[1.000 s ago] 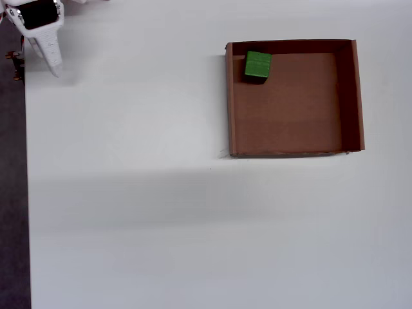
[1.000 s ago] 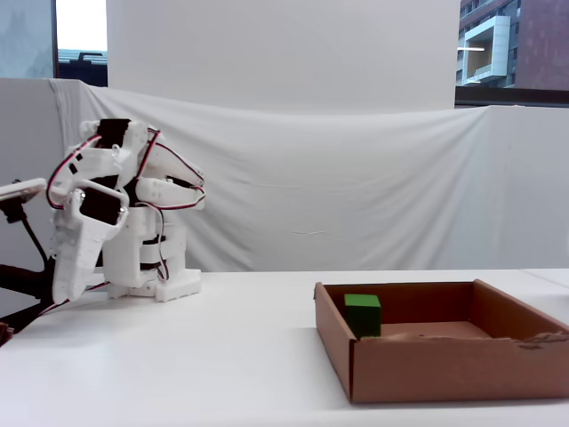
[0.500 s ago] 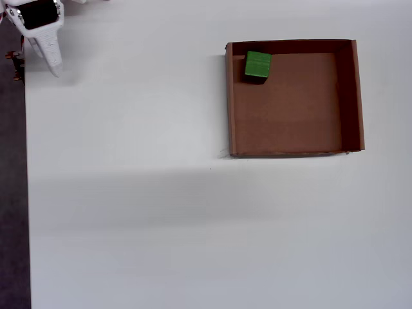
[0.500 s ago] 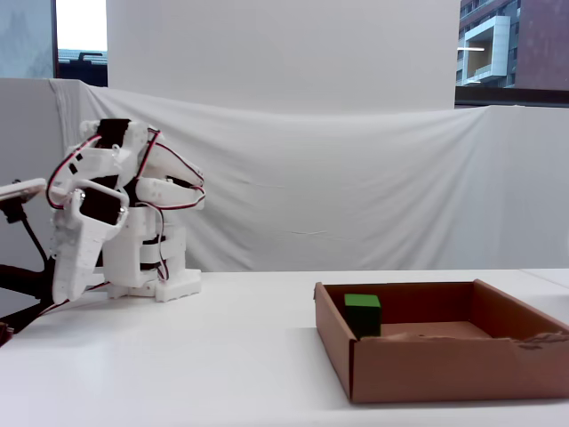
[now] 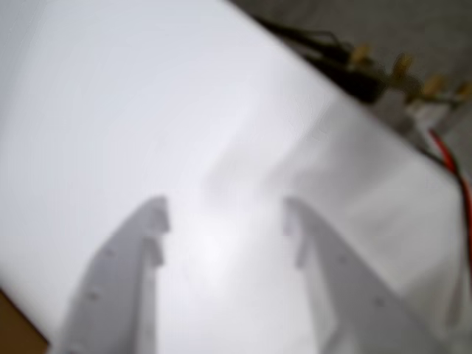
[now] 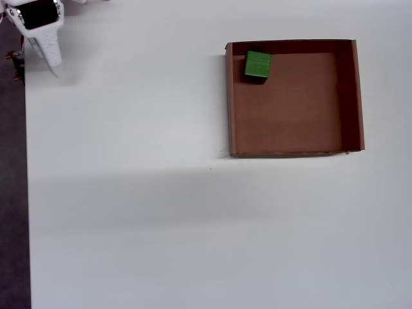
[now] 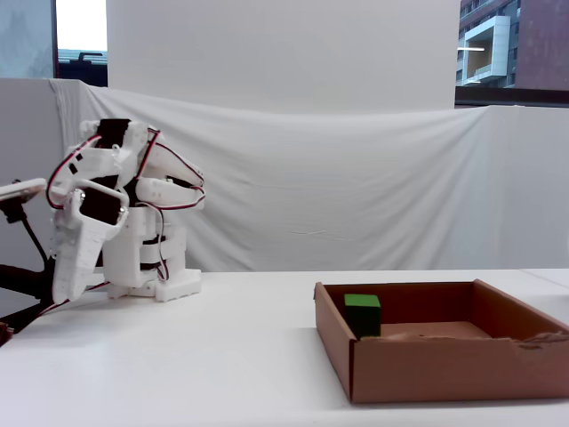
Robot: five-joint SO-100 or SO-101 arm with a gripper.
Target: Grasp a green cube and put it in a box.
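Green cube [image 6: 258, 65] rests on the floor of the box [image 6: 347, 96], in the corner toward 11 o'clock in the overhead view, close to two walls. End effector [image 5: 221, 221] is empty, fingers spread wide above bare white bench [image 6: 129, 212]. Arm is folded at its base, well apart from the box, toward 9 o'clock in the fixed view.

The wrist view is blurred throughout: the two white jaws run off the bottom edge, and a brown sliver [image 5: 16, 330] at the lower left corner is too cut off to identify. In the overhead view the arm [image 6: 40, 26] is cropped by the upper left corner. In the fixed view the box [image 7: 444, 369] runs past the right edge, its near wall hiding the green cube's [image 7: 362, 314] base.
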